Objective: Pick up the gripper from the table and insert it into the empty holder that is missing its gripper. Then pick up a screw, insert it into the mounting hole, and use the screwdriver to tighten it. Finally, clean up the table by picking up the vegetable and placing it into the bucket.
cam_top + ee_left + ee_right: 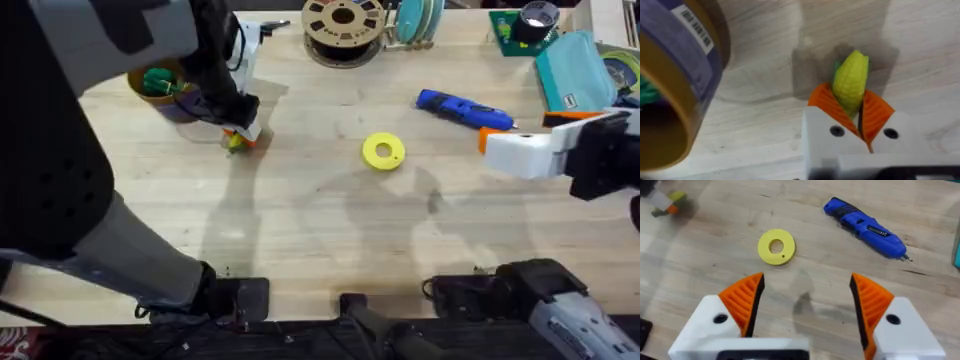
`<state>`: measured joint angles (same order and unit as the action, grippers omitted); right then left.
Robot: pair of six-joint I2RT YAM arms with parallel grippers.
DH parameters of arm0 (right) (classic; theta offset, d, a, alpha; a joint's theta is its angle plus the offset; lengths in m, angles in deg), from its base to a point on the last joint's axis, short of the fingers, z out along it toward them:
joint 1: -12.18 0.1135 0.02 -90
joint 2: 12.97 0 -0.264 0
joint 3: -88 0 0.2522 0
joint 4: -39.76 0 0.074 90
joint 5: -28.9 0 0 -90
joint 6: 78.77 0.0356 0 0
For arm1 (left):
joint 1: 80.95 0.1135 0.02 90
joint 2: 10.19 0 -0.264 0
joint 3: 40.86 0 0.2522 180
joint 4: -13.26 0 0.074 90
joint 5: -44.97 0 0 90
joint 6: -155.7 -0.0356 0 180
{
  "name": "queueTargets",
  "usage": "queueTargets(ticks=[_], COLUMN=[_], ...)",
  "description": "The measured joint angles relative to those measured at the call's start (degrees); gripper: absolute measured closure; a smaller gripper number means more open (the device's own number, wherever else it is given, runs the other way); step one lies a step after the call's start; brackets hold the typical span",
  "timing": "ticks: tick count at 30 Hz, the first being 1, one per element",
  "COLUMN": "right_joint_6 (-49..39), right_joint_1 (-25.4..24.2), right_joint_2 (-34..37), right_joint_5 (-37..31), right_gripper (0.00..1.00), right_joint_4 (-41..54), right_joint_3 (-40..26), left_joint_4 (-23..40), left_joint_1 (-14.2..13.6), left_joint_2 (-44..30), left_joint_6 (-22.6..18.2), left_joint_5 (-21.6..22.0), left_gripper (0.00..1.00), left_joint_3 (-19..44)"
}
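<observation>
- We see the left arm rise large and dark under the overhead camera, reach forward over the table [300, 210], and bend down so that the left gripper [240, 137] hangs low over the wood.
- Its orange pads [826, 102] are clamped on the vegetable [851, 80], a yellow-green ribbed piece with a bit of green husk behind it, pointing forward out of the fingers.
- The bucket [687, 75] stands just beside that gripper, on its left, with a tan rim and a blue-purple wall; green pieces lie inside it.
- On the bucket's wall we see a white sticker with a barcode [695, 27]; its print is too small for us to read.
- The right arm comes in from the right edge, its white wrist tilted downward, and the right gripper [806, 302] hovers over bare wood with its orange pads [745, 297] set wide apart and nothing between them.
- Ahead of the right gripper lies a flat yellow ring [776, 246], and ahead and to its right lies the screwdriver [865, 227], blue, flat on the wood, metal bit pointing away from the ring.
- The screwdriver carries a small dark label with pale marks that we cannot read.
- Far ahead of both grippers, at the table's back edge, stands a brown filament spool [343, 25].
</observation>
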<state>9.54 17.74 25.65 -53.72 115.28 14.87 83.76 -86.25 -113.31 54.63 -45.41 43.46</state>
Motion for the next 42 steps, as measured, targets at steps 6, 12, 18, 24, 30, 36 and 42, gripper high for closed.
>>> queueTargets(ticks=[6, 12, 18, 24, 30, 36, 42], right_joint_6=[0.0, 0.0, 0.2, 0.3, 0.3, 0.3, 0.3], right_joint_1=[0.0, 0.0, 0.0, 0.0, 0.0, 0.0, 0.0], right_joint_2=[0.0, 0.0, 0.0, 0.0, 0.0, 0.0, 0.0], right_joint_5=[0.0, 0.0, 0.0, 0.0, 0.0, 0.0, 0.0], right_gripper=[0.004, 0.003, 0.004, 0.004, 0.004, 0.004, 0.004], right_joint_4=[0.0, 0.0, 0.0, 0.0, 0.0, 0.0, 0.0], right_joint_3=[0.0, 0.0, 0.0, 0.0, 0.0, 0.0, 0.0], left_joint_4=[3.6, 7.3, 5.4, -1.5, -4.8, -5.1, -5.0], left_joint_1=[0.0, 1.1, 8.3, 19.4, 20.5, 20.4, 20.4], left_joint_2=[0.5, 7.1, 13.2, 9.2, 3.2, 2.2, 2.2], left_joint_6=[2.3, 4.4, 5.4, 5.7, 5.8, 5.8, 5.8], left_joint_5=[0.0, 2.8, 5.8, 3.0, 0.2, -0.5, -0.7], left_gripper=[0.967, 0.967, 0.967, 0.967, 0.967, 0.967, 0.356], left_joint_3=[10.1, 18.1, 19.7, 19.7, 19.7, 19.7, 19.7])
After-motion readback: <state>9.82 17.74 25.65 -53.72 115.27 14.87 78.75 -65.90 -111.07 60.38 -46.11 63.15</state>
